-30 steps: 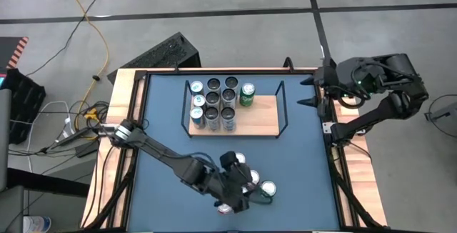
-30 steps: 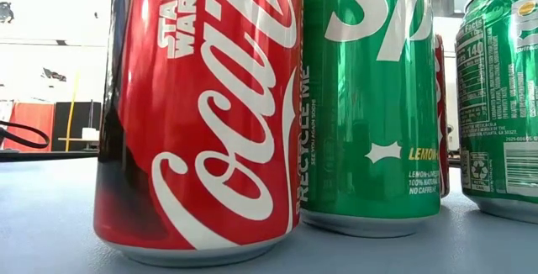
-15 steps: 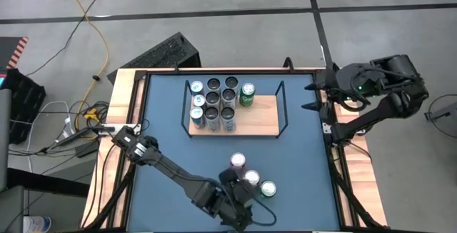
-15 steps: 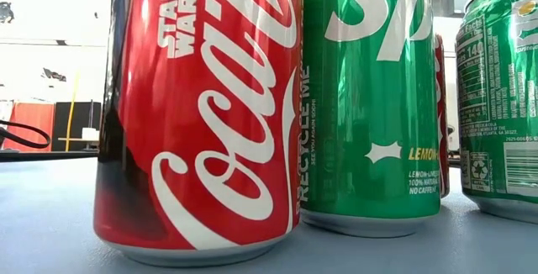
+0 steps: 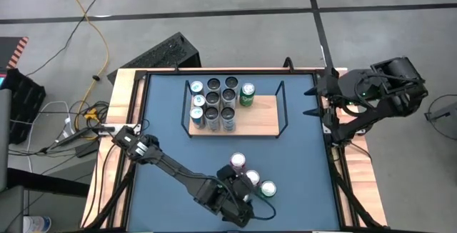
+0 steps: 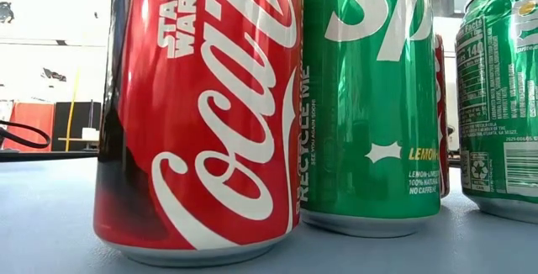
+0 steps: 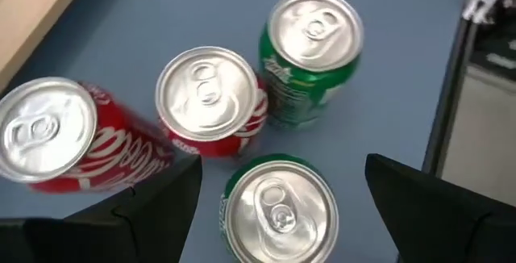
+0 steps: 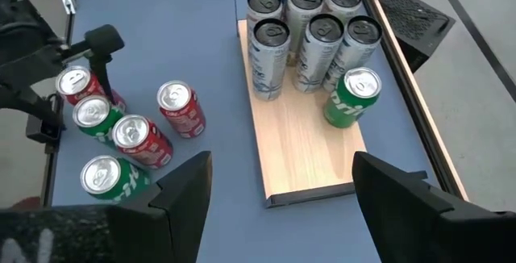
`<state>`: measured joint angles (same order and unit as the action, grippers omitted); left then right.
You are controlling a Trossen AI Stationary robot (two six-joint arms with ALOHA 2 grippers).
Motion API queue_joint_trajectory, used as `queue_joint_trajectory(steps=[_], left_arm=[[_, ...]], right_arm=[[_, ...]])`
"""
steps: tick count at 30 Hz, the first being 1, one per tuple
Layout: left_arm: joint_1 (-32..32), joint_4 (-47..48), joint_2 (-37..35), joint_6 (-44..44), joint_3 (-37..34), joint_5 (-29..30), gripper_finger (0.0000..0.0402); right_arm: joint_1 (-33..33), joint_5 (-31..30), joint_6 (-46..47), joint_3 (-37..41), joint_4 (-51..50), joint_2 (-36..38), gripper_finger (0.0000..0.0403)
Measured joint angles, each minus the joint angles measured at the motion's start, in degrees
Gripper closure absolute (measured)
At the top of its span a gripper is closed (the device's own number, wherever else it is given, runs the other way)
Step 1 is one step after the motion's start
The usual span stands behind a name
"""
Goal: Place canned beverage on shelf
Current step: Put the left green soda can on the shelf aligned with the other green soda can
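The shelf [image 5: 260, 116], a light-wood board with black wire rails, stands at the table's far middle. Several silver cans [image 5: 214, 104] and a green can [image 5: 248, 94] stand on it. Loose red and green cans stand near the table's front. My left gripper [image 7: 282, 170] is open just above a green can [image 7: 278, 210], one finger on either side, apart from it. Beyond it stand a red can [image 7: 210, 93], another green can [image 7: 314, 29] and a second red can [image 7: 44, 134]. My right gripper [image 5: 313, 98] hangs open at the table's far right edge.
The loose cans crowd close together, and in the right wrist view a red can [image 8: 74, 81] stands right beside the left arm's dark finger [image 8: 105, 41]. The shelf's right half [image 8: 298, 146] is bare wood. A raised wooden rim [image 5: 121, 119] frames the blue table.
My left gripper has drawn back toward the table's near edge and sunk, uncovering the loose cans it stood over a second ago. Its wrist has tipped and rolled. The cans have kept their places.
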<state>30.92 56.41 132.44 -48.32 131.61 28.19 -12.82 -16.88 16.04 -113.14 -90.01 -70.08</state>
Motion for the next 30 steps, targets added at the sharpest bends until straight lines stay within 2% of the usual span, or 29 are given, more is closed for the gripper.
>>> queue_joint_trajectory(steps=[5,13,19,30], left_arm=[[0.24,-0.13,2.21,2.87,-0.04,-1.14,0.0068],[0.11,6.17,2.78,-3.3,-0.07,-0.41,0.0068],[-0.13,6.85,2.76,-2.08,-0.41,-3.51,0.0069],[-0.36,9.1,2.67,4.32,-0.79,-5.49,0.0118]], right_arm=[[0.02,0.02,-0.04,0.0,0.0,0.02,0.0121],[0.04,0.02,-1.09,0.0,-0.01,0.02,0.0121],[0.04,0.02,-1.08,0.0,-0.01,0.02,0.0121],[0.04,0.04,-1.08,0.0,-0.01,0.02,0.0121]])
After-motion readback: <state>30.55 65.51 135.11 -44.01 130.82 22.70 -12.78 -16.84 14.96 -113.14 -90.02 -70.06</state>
